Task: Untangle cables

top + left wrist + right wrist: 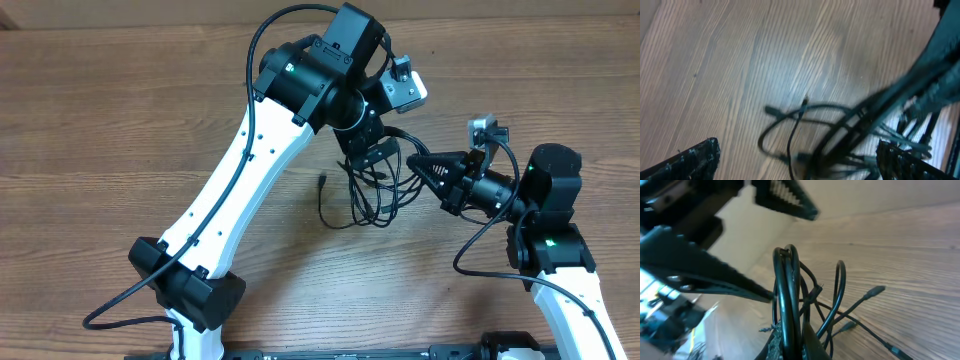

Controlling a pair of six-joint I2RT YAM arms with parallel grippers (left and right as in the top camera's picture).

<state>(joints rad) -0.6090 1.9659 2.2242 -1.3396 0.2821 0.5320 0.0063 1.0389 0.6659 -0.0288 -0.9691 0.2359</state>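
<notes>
Left tool (372,158) released, fingers (690,161) spread wide, hanging just above cables (365,195). Right tool (418,163) clenched on bunched cable loops, holding them raised off surface (150,100). Rest of tangle hangs below both tools, clear of surface. Loose plug end (324,180) hangs near left tool, away from right tool.

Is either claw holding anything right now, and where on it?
The right gripper is shut on the cables, pinching several looped strands together, away from the plug ends. The left gripper is open, holding nothing.
</notes>
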